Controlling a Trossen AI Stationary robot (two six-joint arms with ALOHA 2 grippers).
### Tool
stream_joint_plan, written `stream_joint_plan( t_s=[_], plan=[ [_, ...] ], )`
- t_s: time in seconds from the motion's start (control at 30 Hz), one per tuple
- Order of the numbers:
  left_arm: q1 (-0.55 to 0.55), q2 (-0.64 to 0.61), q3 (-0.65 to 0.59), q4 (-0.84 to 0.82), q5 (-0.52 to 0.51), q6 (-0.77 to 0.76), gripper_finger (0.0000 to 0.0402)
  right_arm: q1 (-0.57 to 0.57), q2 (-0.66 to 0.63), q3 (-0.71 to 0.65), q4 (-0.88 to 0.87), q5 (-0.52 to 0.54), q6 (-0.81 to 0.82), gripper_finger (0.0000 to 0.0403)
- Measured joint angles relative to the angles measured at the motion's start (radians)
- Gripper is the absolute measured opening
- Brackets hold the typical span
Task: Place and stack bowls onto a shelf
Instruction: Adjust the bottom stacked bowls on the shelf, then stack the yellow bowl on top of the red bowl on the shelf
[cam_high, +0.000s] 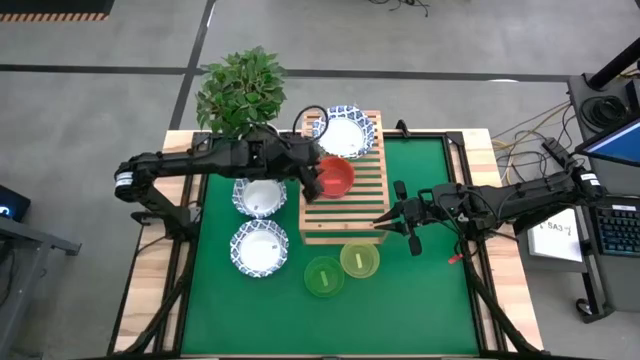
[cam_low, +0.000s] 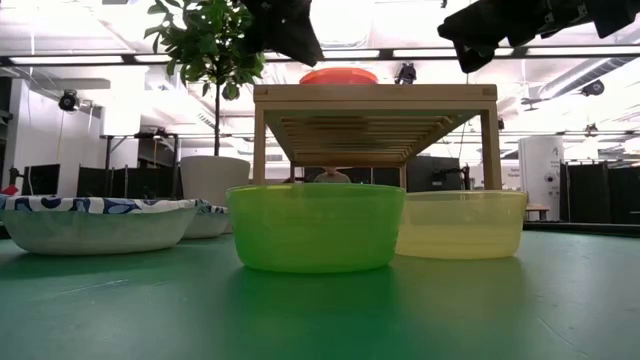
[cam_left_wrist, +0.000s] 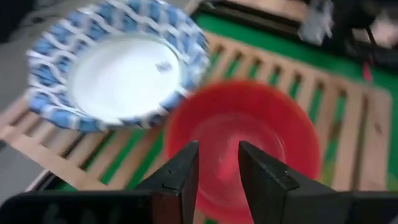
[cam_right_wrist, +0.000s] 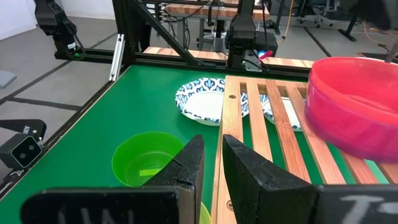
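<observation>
- Shelf (cam_high: 342, 195): pale, unpainted wooden slats, matt with visible grain;
- Red bowl (cam_high: 336, 177), green bowl (cam_low: 316, 226) and yellow bowl (cam_low: 462, 223): smooth, translucent plastic with a soft sheen;
- Blue-patterned white bowls (cam_high: 260, 247): smooth, faintly glossy insides;
- Table mat (cam_high: 420, 290): matt green, smooth;
- Table edge (cam_high: 160, 250): light bare wood.

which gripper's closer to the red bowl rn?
Left. The left gripper is right at the red bowl's rim on the shelf; the right gripper hovers off the shelf's near corner, clearly apart from it.
</observation>
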Motion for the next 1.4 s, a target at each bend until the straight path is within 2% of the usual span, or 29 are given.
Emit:
stream_joint_plan(
  t_s=[0.1,0.3,0.4,0.87,1.07,1.2,1.4],
  plan=[
    [-0.021,0.000,-0.002,-0.065,0.008,0.026,0.0096,0.000,0.000,0.000,0.000,0.000,0.000,0.0047],
    [-0.049,-0.003,-0.005,-0.188,-0.121,0.027,0.0088,0.000,0.000,0.000,0.000,0.000,-0.001,0.0047],
    [-0.048,-0.004,-0.010,-0.232,-0.141,0.027,0.0079,0.000,0.000,0.000,0.000,0.000,-0.001,0.0047],
    [-0.053,0.076,-0.036,-0.112,-0.146,0.031,0.0076,0.000,0.000,-0.001,0.001,0.001,-0.001,0.0047],
    [-0.067,0.073,-0.036,-0.189,-0.139,-0.069,0.0076,0.000,0.000,-0.001,0.001,0.007,0.001,0.0047],
    [-0.138,0.059,-0.046,-0.239,-0.141,-0.097,0.0076,0.000,0.000,-0.001,0.006,0.051,0.042,0.0047],
    [-0.338,0.007,-0.135,-0.218,-0.160,-0.097,0.0076,0.003,0.000,-0.001,0.038,0.077,0.176,0.0047]
  ],
)
